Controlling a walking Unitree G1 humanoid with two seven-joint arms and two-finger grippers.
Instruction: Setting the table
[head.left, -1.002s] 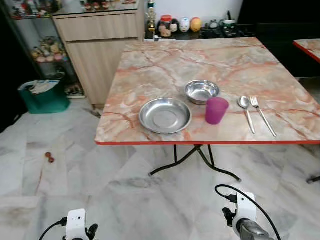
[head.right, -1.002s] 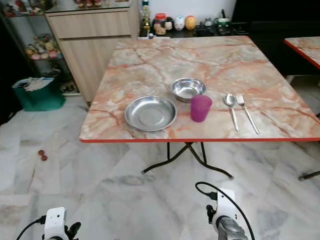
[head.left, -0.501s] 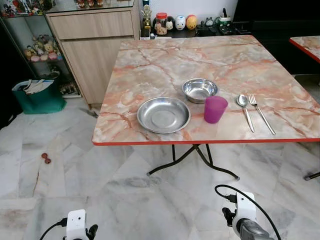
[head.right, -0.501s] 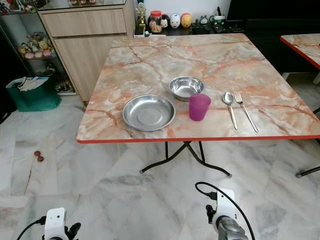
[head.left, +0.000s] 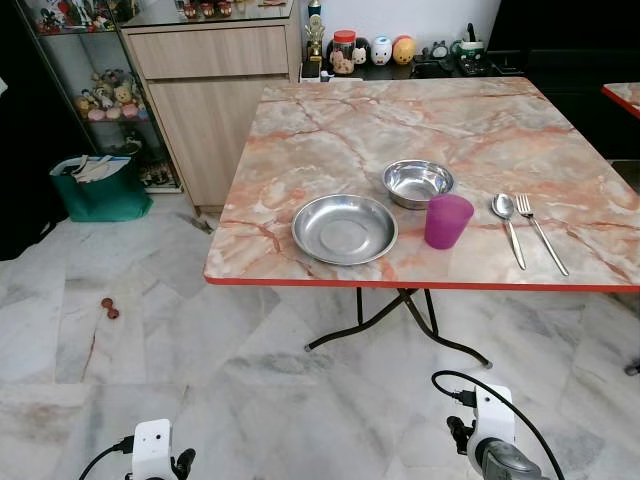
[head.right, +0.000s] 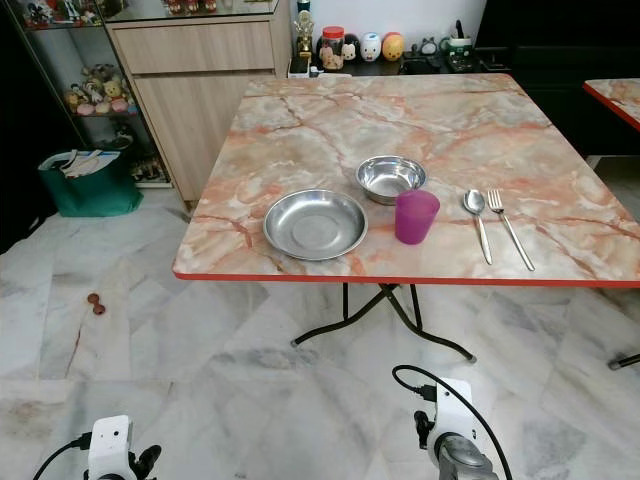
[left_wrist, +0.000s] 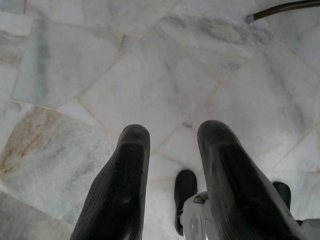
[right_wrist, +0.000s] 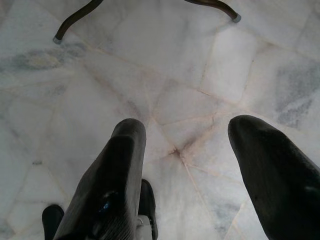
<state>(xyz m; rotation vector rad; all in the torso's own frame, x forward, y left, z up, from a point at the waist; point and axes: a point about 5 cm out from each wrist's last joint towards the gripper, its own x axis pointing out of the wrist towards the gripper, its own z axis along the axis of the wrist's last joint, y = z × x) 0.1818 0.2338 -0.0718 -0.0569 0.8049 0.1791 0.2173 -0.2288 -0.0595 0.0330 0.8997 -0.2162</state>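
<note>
Already most of one place setting is laid out near the front edge of the marble table (head.left: 330, 120): a steel plate (head.left: 344, 228), a steel bowl (head.left: 418, 183) just behind it and to its right, a purple cup (head.left: 447, 221) just in front of the bowl, and a spoon (head.left: 507, 220) and a fork (head.left: 540, 231) lying side by side to the right of the cup, close together but apart. From this it is judged that the setting is nearly or fully done for one seat; whether more pieces are to be brought cannot be told from what is seen. Nothing is held by either arm. The left gripper (left_wrist: 170, 165) and the right gripper (right_wrist: 187, 165) both hang low over the marble floor (head.left: 150, 340), in front of the table, and each is seen with its two black fingers parted and nothing between them, the right ones wider apart. Compared with half a second ago, the whole scene is shifted a little to the right in the head views, so the camera was turned; the things on the table are kept in the same arrangement, and the arms are held in the same low position.
</note>
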